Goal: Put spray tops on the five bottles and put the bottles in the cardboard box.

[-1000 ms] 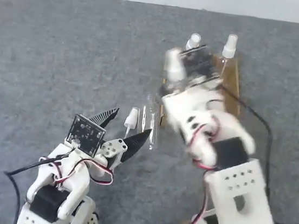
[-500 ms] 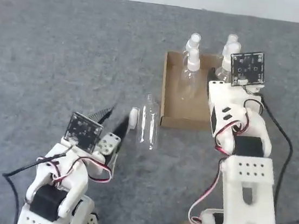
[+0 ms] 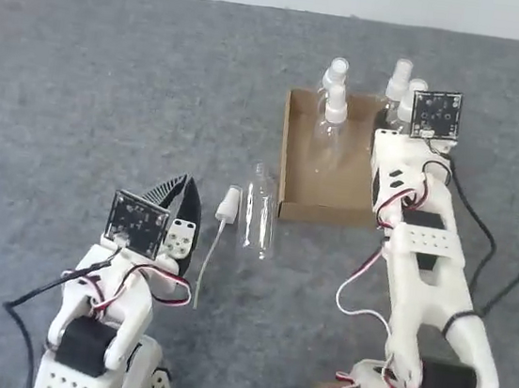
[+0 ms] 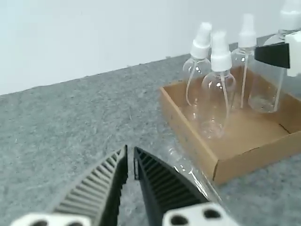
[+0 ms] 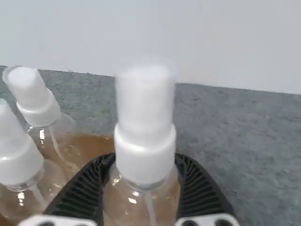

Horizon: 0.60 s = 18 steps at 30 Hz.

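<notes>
The cardboard box (image 3: 293, 155) stands at the back right with capped clear bottles (image 3: 333, 118) upright in it. My right gripper (image 5: 145, 169) is over the box's right side, shut on a clear bottle (image 5: 141, 197) that carries a white spray top (image 5: 145, 122). One uncapped bottle (image 3: 256, 220) lies on the grey mat just left of the box. A loose spray top (image 3: 228, 205) with its long tube lies beside it. My left gripper (image 4: 130, 153) hovers left of that top, shut and holding nothing.
Grey carpet (image 3: 111, 91) covers the table, with wide free room on the left and at the back. The right arm's body (image 3: 422, 261) stretches along the box's right side. A pale wall (image 4: 94, 33) runs behind the table.
The right arm swung from the box's left edge to its right side with a capped bottle. My left gripper shut and drew back left, leaving the spray top on the mat.
</notes>
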{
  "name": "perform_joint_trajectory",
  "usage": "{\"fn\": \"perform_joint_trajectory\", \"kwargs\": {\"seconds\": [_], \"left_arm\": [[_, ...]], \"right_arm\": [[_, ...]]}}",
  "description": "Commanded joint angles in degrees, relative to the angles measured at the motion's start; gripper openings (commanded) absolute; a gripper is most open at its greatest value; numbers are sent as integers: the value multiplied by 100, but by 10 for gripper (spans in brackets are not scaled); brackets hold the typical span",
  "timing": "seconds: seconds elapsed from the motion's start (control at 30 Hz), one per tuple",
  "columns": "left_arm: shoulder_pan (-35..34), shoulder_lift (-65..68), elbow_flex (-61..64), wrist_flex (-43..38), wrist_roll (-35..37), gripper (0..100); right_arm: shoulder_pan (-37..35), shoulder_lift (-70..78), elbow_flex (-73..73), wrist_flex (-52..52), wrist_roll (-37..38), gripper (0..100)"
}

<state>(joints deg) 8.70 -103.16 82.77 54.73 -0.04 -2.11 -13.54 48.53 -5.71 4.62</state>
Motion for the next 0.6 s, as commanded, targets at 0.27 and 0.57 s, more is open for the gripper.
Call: {"fn": "perform_joint_trajectory", "kwargs": {"seconds": [0.27, 0.57], "left_arm": [[-9, -105, -31, -149, -9, 12], [-18, -105, -22, -149, -9, 12]], "right_arm": [[-57, 796, -26, -857, -53, 6], [-66, 927, -26, -901, -44, 6]]}}
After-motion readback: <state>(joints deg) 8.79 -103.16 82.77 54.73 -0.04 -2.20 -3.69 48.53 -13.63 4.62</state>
